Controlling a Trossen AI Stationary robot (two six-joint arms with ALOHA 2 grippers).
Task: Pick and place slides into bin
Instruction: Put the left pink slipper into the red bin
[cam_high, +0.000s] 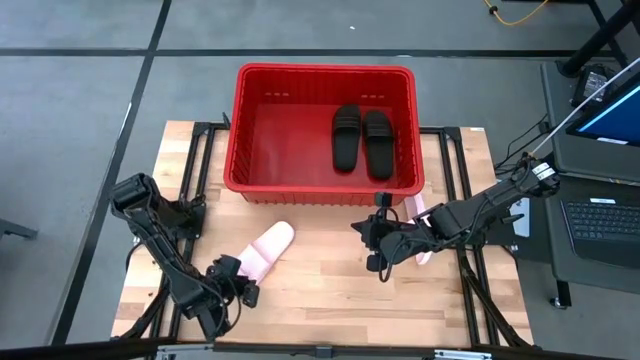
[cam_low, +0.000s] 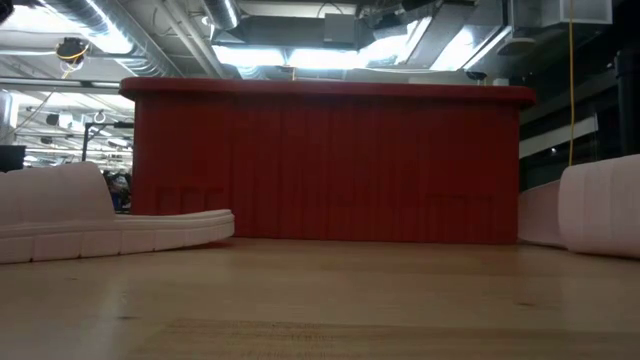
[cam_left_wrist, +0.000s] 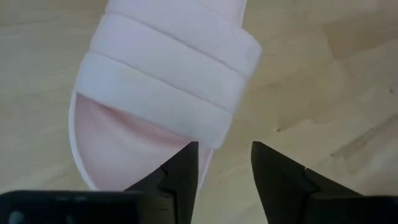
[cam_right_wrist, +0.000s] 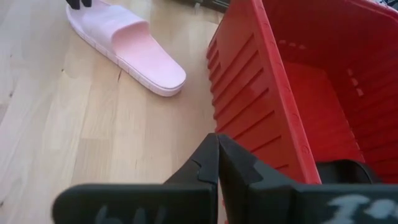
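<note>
Two black slides (cam_high: 360, 138) lie side by side on the floor of the red bin (cam_high: 250, 130) at the table's far edge. One pale pink slide (cam_high: 270, 250) lies flat on the table, sole down. My left gripper (cam_left_wrist: 224, 163) is open at its toe end, just in front of the strap (cam_left_wrist: 168, 68). The second pink slide (cam_high: 418, 208) lies near the bin's right corner, mostly hidden under my right arm. My right gripper (cam_right_wrist: 217, 158) is shut and empty, just in front of the bin's near wall (cam_right_wrist: 249, 106). My left gripper comes from above, open astride the pink slide's side edge (cam_left_wrist: 208, 149) just in front of the strap. One finger (cam_left_wrist: 183, 171) stands over the footbed, the other (cam_left_wrist: 273, 174) over the bare table. I cannot tell whether either finger touches the slide.
The low view shows the bin's near wall (cam_low: 330, 165) with a pink slide on either side (cam_low: 100, 225) (cam_low: 600, 210). Bare wood lies between the two grippers (cam_high: 320, 280). A desk with a laptop (cam_high: 600, 215) stands past the table's right edge.
</note>
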